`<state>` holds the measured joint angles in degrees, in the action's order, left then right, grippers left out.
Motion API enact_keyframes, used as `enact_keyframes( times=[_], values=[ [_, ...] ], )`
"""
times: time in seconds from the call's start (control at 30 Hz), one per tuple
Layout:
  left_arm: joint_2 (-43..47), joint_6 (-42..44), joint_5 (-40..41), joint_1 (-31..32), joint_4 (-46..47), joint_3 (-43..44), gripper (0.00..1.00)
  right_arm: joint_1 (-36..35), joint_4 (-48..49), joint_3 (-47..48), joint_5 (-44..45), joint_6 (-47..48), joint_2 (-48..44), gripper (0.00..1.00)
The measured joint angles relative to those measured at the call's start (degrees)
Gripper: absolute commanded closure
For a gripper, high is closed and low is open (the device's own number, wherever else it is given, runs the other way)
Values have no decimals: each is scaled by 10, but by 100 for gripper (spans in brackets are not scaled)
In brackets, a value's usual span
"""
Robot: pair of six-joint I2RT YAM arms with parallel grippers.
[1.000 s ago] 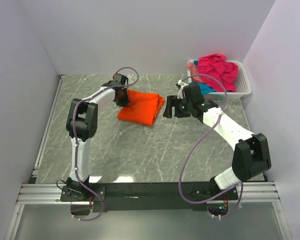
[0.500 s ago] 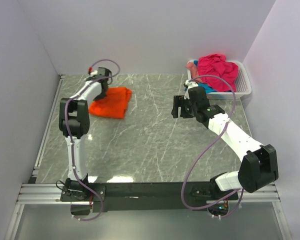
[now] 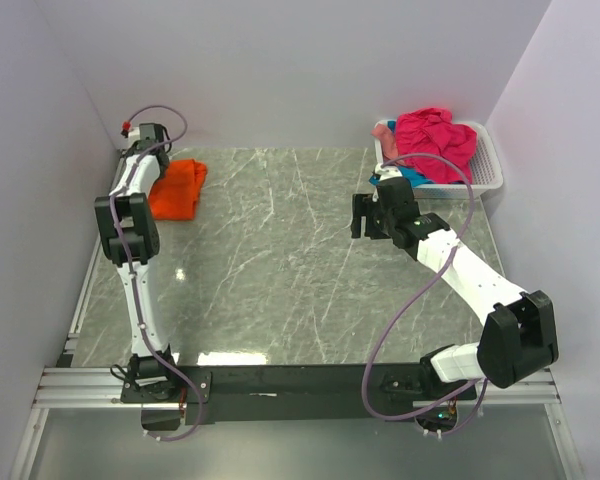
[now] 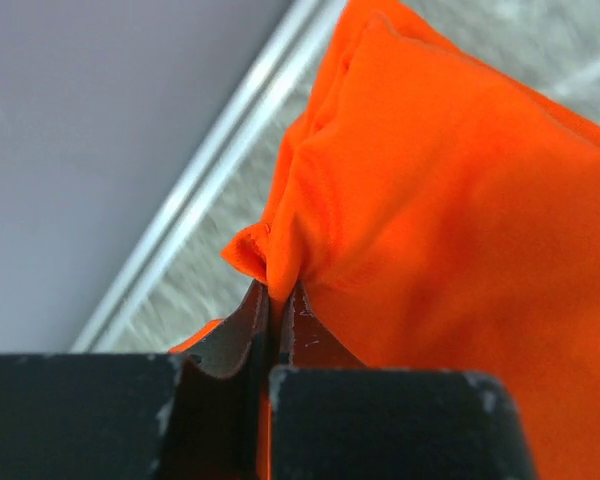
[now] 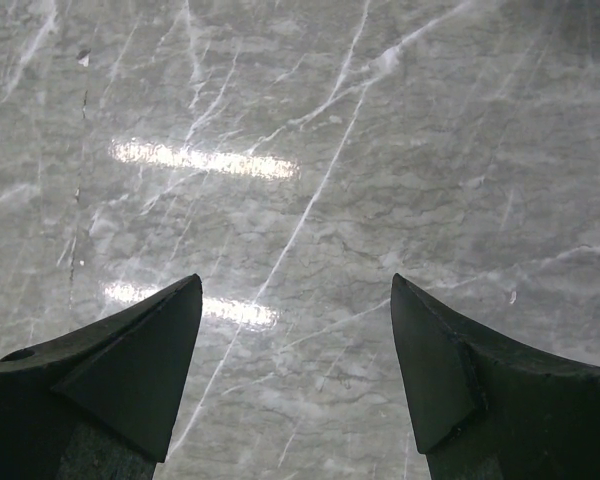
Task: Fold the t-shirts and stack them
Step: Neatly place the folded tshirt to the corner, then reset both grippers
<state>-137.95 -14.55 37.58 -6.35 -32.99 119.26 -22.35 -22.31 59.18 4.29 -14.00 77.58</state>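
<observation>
1. Dragged leftwards over the last second, the folded bright orange cloth t-shirt [image 3: 177,188] now lies in the far left corner of the grey marble-patterned worktop [image 3: 280,280]. It has come from the middle of the far side, and the left hand [image 4: 275,300] has travelled with it.
2. That left hand is clamped on a bunched edge of the orange shirt, its jaws pressed together with only cloth between them (the wrist view shows this plainly). The metal rail [image 4: 195,190] at the worktop's left edge is just beside it.
3. The right hand [image 3: 361,215] hangs over bare worktop right of centre with its jaws wide apart and nothing between them. It has drawn back a little from where it stood beside the shirt.
4. More shirts wait in the white slatted plastic basket [image 3: 485,165] at the far right corner. A crumpled magenta t-shirt [image 3: 435,140] is on top, with a teal one [image 3: 412,178] and a pale pink one [image 3: 382,130] peeking out.
5. Step in hand, as I judge it: parking the first folded shirt where the stack will begin.
6. Next move calls for the left hand to let go without ruffling the fold. The right hand must then reach back to the basket for the magenta shirt.
</observation>
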Motion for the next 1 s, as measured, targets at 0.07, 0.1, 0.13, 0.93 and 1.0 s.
enact_keyframes(
  times=[0.07, 0.1, 0.13, 0.93, 1.0],
  values=[
    [-14, 9, 0, -10, 2, 20, 99, 0, 0, 0, 5, 0, 0, 18],
    [-20, 14, -1, -14, 2, 31, 99, 0, 0, 0, 7, 0, 0, 18],
    [-26, 17, -2, -19, 3, 42, 100, 0, 0, 0, 7, 0, 0, 18],
    [232, -53, -20, 92, -39, -8, 1, 0, -6, -24, 28, -45, -88, 14],
    [334, -114, -66, 136, -20, -118, 1, 0, -3, -36, 43, -61, -120, 14]
  ],
)
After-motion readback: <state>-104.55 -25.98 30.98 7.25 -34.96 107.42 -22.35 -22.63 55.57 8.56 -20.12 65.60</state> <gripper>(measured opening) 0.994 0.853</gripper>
